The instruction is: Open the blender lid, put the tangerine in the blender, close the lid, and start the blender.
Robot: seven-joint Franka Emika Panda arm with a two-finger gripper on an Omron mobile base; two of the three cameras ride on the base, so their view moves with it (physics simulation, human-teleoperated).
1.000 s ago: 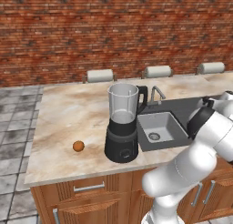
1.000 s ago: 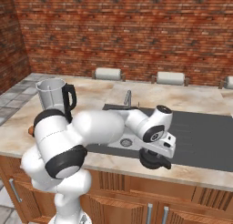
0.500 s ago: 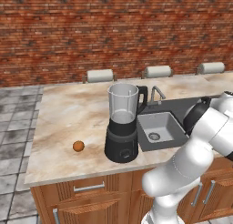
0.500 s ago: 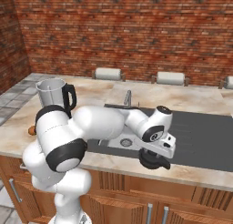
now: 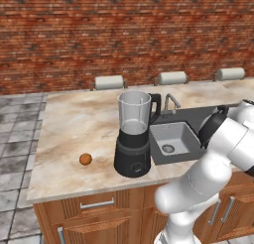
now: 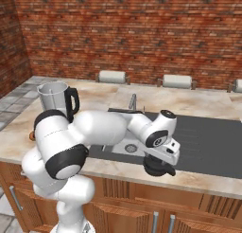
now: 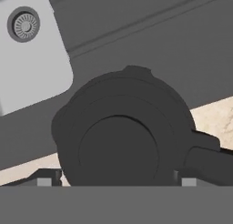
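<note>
1. The two-finger gripper (image 6: 159,166) hovered directly over the round black blender lid (image 7: 120,136), jaws spread wide to either side of it, gripping nothing.
2. The lid lay at the counter's front edge, overlapping the dark grey draining board (image 6: 208,139), at 4 o'clock from the steel sink basin (image 5: 171,141).
3. The black-based blender with its clear jar (image 5: 134,134) stood uncovered, left of the sink.
4. The small orange tangerine (image 5: 85,159) sat on the marble countertop (image 5: 79,126), at 9 o'clock from the blender base.

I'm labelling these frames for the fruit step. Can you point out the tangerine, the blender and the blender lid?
tangerine (image 5: 86,159), left base view, middle of the fruit.
blender (image 5: 134,114), left base view, side of the clear jar.
blender lid (image 7: 119,148), hand view, raised centre knob.
</note>
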